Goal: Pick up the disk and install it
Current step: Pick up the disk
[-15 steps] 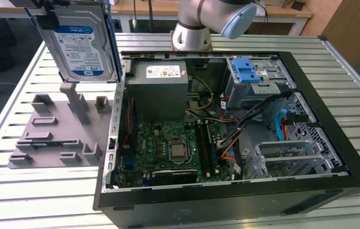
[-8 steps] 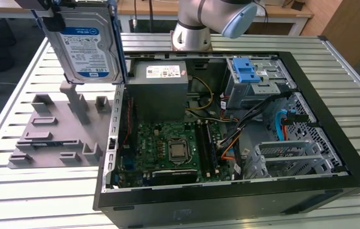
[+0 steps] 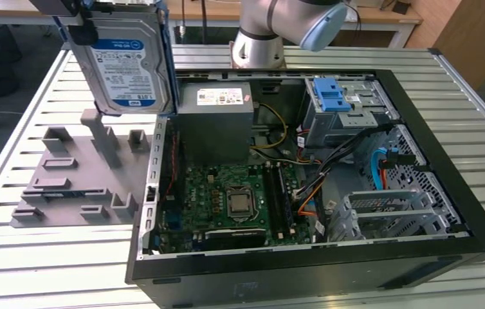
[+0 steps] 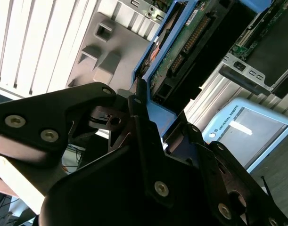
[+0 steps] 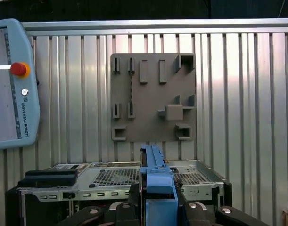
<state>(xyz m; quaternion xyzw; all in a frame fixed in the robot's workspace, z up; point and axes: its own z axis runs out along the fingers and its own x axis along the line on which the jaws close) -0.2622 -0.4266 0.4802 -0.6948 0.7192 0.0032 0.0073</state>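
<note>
The disk (image 3: 127,64), a silver hard drive with a blue-and-white label in a blue plastic carrier, hangs upright in the air at the exterior view's upper left. It is above the grey fixture plate (image 3: 62,196) and just outside the open computer case (image 3: 311,264). My gripper (image 3: 114,8) is shut on the disk's top end. In the first wrist view the carrier's blue edge (image 5: 157,174) runs between my black fingers (image 5: 134,200). The second wrist view shows the disk's green circuit board side (image 4: 191,42) clamped in my gripper (image 4: 153,106).
Inside the case are a grey power supply box (image 3: 217,122), a motherboard (image 3: 234,199) and a grey drive cage with a blue latch (image 3: 337,100). Cables cross the case's middle. A teach pendant (image 5: 12,84) lies on the slatted metal table (image 3: 45,257).
</note>
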